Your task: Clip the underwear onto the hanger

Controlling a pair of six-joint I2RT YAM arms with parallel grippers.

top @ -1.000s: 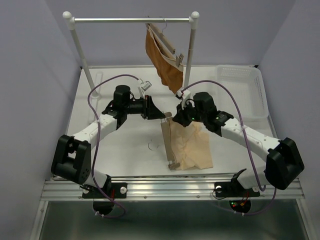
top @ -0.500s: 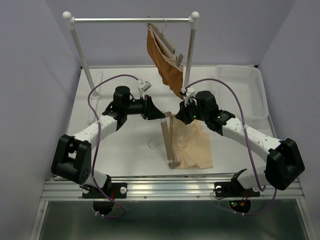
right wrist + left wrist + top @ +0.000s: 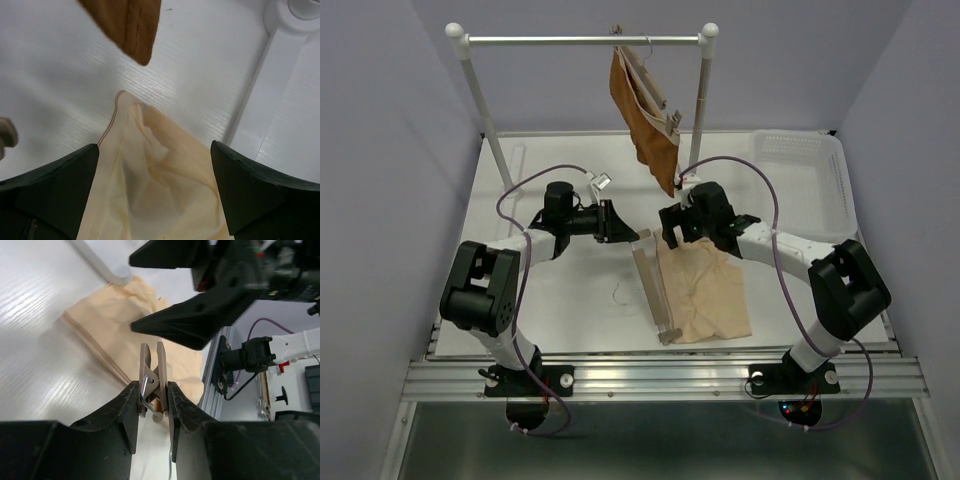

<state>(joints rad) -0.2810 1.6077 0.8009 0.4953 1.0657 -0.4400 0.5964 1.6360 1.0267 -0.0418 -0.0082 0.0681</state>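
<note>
The pale beige underwear (image 3: 705, 295) lies crumpled on the white table, right of centre. Along its left edge, held up off the table, is the wooden hanger (image 3: 655, 295), its thin wire hook (image 3: 620, 292) pointing left. My left gripper (image 3: 628, 232) sits at the hanger's far end. In the left wrist view it (image 3: 152, 390) is shut on one of the hanger's clips (image 3: 151, 367), squeezing it, with the underwear (image 3: 110, 320) just beyond. My right gripper (image 3: 667, 228) hovers over the fabric's far corner. In the right wrist view it (image 3: 154, 147) stands wide open above the underwear (image 3: 160, 185), holding nothing.
A rust-brown garment (image 3: 645, 115) on its own wooden hanger hangs from the white rack (image 3: 585, 41) at the back, its lower tip (image 3: 132, 30) close above my right gripper. A white basket (image 3: 800, 180) stands at the back right. The rack's foot (image 3: 295, 15) is near.
My right gripper has opened and let go of the underwear's far corner, and the fabric has settled on the table. Both arms have drawn their elbows in. My left gripper keeps its grip.
</note>
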